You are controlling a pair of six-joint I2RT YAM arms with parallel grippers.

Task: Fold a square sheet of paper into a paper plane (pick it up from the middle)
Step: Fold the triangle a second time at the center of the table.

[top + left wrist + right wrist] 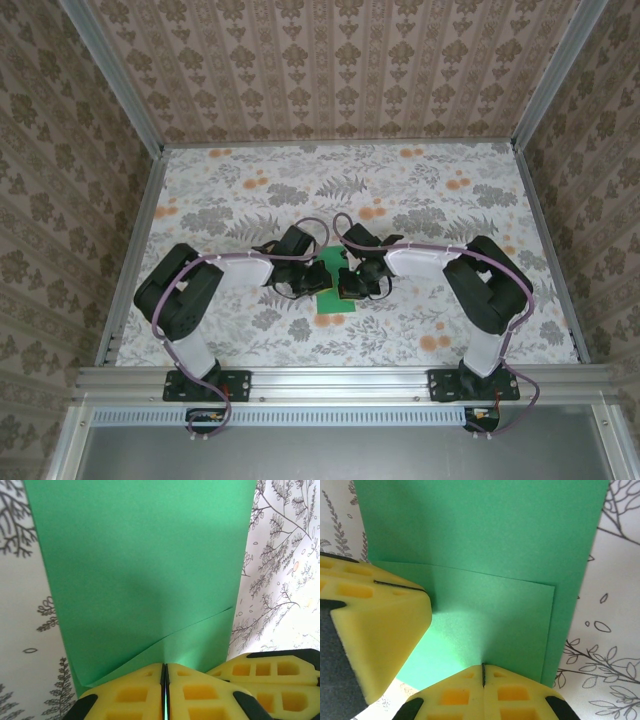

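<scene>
Tightly, right hand pinches square sheet of paper [145, 555]; left hand is slightly open at its edge.

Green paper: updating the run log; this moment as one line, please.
square sheet of paper: on table, one flap folded over | left gripper: slightly open at paper edge | right gripper: shut on paper edge

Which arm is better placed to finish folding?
Right, probably: its end effector is shut mid-edge on the bright green square paper sheet's flap; the left end effector is slightly open near its corner.
</scene>
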